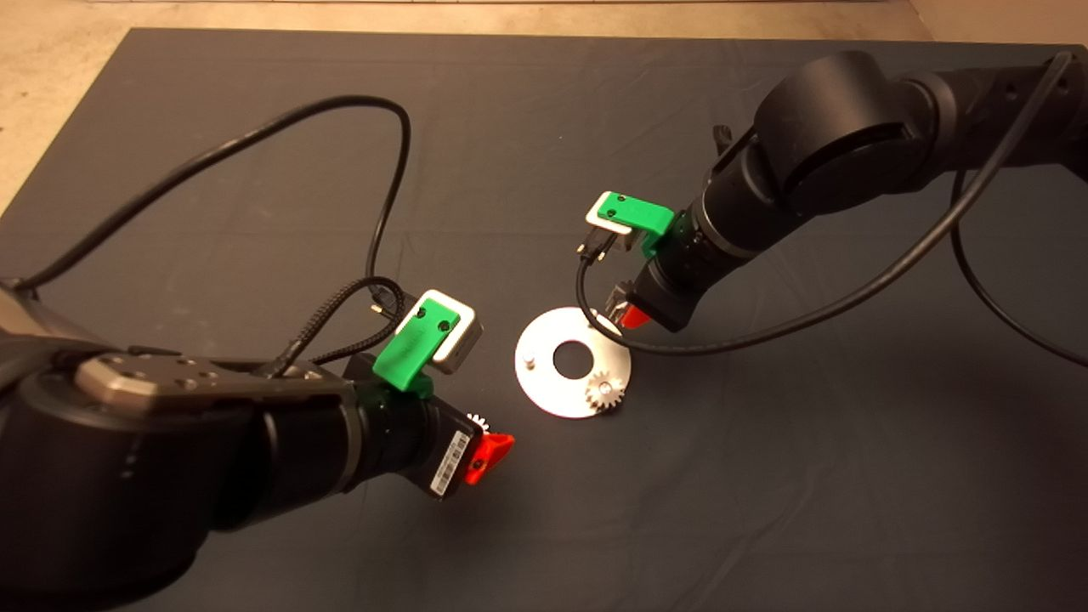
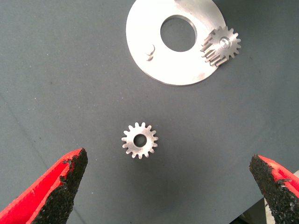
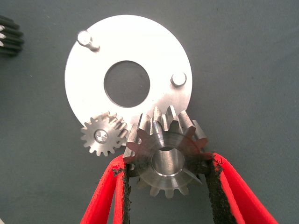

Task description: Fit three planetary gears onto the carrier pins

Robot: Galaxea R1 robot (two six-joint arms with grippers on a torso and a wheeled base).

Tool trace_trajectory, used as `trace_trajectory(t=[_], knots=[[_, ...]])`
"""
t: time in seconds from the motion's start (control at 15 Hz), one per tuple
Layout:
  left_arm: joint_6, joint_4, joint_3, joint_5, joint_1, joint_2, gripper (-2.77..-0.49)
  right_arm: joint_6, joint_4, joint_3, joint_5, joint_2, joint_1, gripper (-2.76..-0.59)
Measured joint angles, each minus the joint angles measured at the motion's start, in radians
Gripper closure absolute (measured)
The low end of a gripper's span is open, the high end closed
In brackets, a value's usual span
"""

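Observation:
The silver disc (image 1: 552, 387) lies mid-mat with one planetary gear (image 1: 605, 393) seated on a carrier pin. Two bare pins (image 3: 86, 38) (image 3: 178, 78) stand on the disc (image 3: 88, 88). My right gripper (image 3: 166, 163) is shut on a second gear (image 3: 166, 151), held above the disc's edge close to the seated gear (image 3: 103, 135). In the head view the right gripper (image 1: 627, 313) hovers at the disc's far-right rim. A third gear (image 2: 140, 140) lies flat on the mat between the wide-open fingers of my left gripper (image 2: 168, 161), with the disc (image 2: 154, 65) beyond it.
The right arm's black cable (image 1: 765, 336) droops across the disc's far edge. The left arm's cables (image 1: 374, 212) loop over the mat behind the left gripper (image 1: 489, 450). The dark mat's edge and the pale floor (image 1: 51, 85) lie at the far left.

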State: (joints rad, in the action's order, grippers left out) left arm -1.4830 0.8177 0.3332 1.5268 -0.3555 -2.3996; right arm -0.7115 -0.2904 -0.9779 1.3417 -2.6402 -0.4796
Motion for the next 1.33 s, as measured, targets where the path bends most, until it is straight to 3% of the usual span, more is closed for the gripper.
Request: trace_trajectory(t=[0.27, 0.4, 0.53, 0.93, 1.2, 1.33], knots=[[0.002, -0.002, 0.000, 0.000, -0.014, -0.002, -2.51, 0.005, -0.001, -0.015, 0.003, -0.011, 0.018, -0.89], [0.003, -0.004, 0.000, -0.001, -0.017, -0.002, -2.51, 0.008, -0.004, -0.038, 0.003, -0.043, 0.042, -0.89], [0.002, -0.004, 0.000, 0.000, -0.020, -0.001, -2.51, 0.012, -0.005, -0.057, 0.002, -0.075, 0.050, -0.89], [0.003, -0.005, 0.000, 0.000, -0.020, 0.001, -2.51, 0.062, -0.008, -0.136, 0.001, -0.126, 0.051, -0.89], [0.003, -0.005, 0.000, 0.000, -0.020, 0.007, -2.51, 0.096, -0.009, -0.149, 0.003, -0.128, 0.087, -0.89], [0.003, -0.005, 0.000, 0.000, -0.020, 0.007, -2.51, 0.110, -0.026, -0.151, 0.005, -0.127, 0.089, -0.89]])
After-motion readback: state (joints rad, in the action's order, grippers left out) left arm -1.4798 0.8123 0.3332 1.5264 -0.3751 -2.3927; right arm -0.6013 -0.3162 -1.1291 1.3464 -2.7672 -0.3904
